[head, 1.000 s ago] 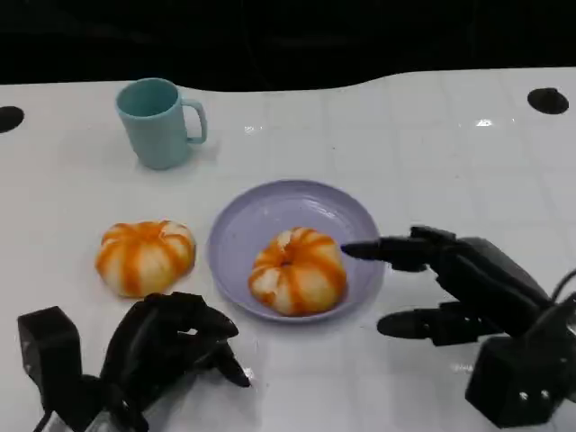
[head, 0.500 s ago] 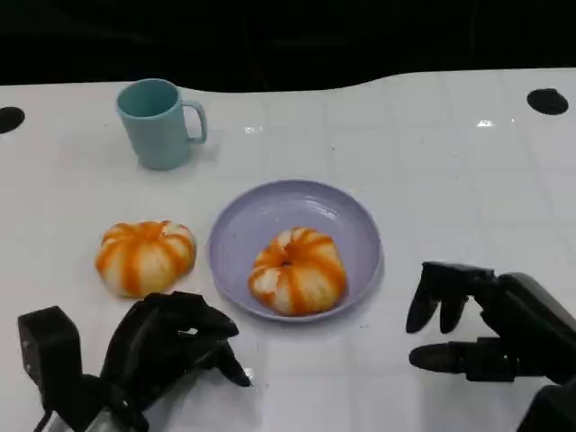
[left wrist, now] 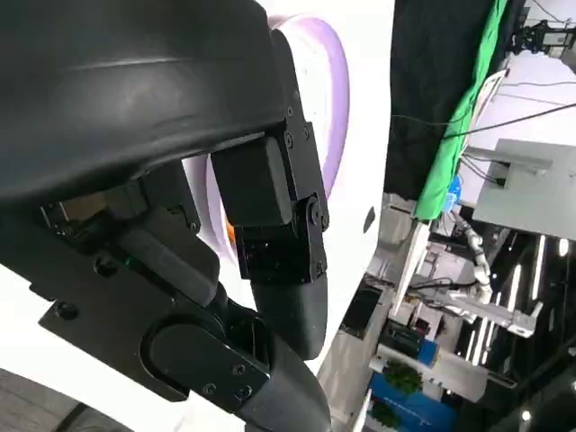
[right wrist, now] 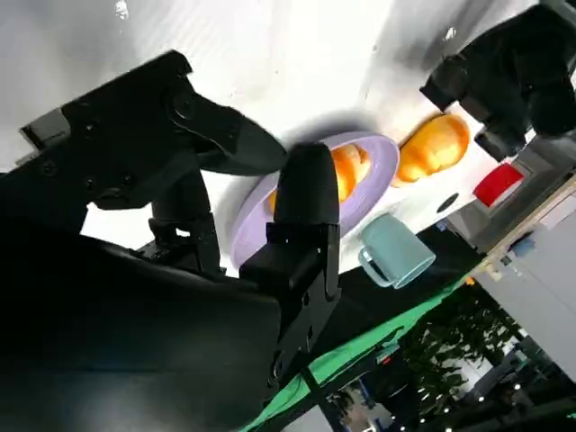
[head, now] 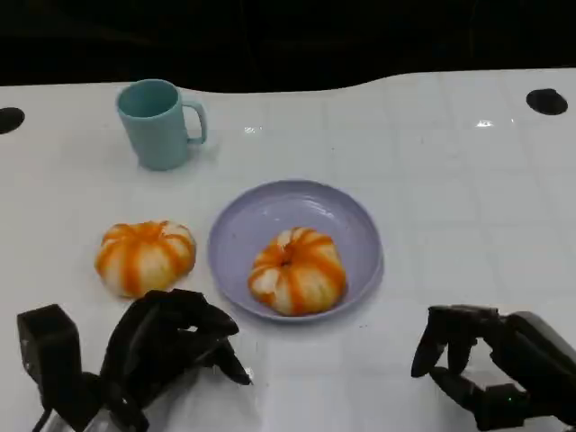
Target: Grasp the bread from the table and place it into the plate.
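Observation:
A round bun of orange-striped bread point(head: 297, 270) lies in the lilac plate point(head: 270, 211); it also shows in the right wrist view as the bread point(right wrist: 346, 171) on the plate point(right wrist: 369, 193). A second striped bread point(head: 144, 256) sits on the table left of the plate. My right hand point(head: 495, 364) hangs near the front edge, right of the plate and apart from it, fingers bent down and holding nothing. My left hand point(head: 166, 346) rests in front of the second bread with its fingers curled in and nothing in them. The left wrist view shows the left hand point(left wrist: 225, 207) by the plate rim point(left wrist: 335, 99).
A teal mug point(head: 160, 121) stands at the back left, handle to the right. The white table point(head: 450, 180) stretches right of the plate. Dark round holes point(head: 546, 101) mark the far corners. The right wrist view shows the mug point(right wrist: 396, 252) and the second bread point(right wrist: 436, 148).
My right hand has drawn back from the plate's right rim toward the front right edge, its fingers bending down. The bread stays in the plate. The left hand has not moved.

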Robot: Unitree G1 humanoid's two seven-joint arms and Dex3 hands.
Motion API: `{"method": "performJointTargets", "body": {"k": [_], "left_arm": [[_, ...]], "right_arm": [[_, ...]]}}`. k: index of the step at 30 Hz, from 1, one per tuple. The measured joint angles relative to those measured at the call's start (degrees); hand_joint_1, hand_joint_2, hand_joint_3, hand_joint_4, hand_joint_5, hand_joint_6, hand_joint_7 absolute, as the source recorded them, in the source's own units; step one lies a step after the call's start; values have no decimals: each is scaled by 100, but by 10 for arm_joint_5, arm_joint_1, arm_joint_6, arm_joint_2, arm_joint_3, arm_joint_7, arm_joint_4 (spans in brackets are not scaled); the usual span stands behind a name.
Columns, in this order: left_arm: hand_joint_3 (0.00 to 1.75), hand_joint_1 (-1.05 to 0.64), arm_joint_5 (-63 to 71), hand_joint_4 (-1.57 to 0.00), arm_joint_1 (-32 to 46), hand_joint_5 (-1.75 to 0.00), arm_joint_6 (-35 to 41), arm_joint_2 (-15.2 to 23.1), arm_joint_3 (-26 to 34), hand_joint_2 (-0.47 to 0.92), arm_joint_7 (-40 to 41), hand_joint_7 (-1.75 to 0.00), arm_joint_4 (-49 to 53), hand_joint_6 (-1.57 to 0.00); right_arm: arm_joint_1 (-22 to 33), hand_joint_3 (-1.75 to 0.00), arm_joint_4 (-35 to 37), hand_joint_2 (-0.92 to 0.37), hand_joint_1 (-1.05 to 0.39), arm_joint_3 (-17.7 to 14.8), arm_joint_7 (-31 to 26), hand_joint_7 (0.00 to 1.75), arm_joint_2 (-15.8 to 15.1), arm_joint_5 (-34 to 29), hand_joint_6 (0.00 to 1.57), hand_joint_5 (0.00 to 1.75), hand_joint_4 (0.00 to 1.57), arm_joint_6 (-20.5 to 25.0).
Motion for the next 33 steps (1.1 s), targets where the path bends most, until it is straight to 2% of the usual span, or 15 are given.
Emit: {"method": "performJointTargets", "body": {"k": [7,13,22,33], "left_arm": [[0,-105,0,-157,4,-58,3,0,0,72,0,-19,-5,-157],[0,-105,-1,-157,4,-58,8,0,0,71,0,-19,-6,-157],[0,-105,-2,-157,4,-57,8,2,1,71,0,-17,-5,-157],[0,-105,-4,-157,4,-57,8,7,2,71,0,-18,-3,-157]], "right_arm": [[0,-137,14,-46,-10,1,-19,152,3,-18,63,175,72,-14],[0,-136,14,-45,-11,5,-22,155,3,-27,63,175,73,-14],[-5,-135,25,-43,-12,7,-30,148,8,-33,66,175,73,-16],[-14,-135,43,-42,-11,7,-30,148,13,-24,65,175,72,-32]]}}
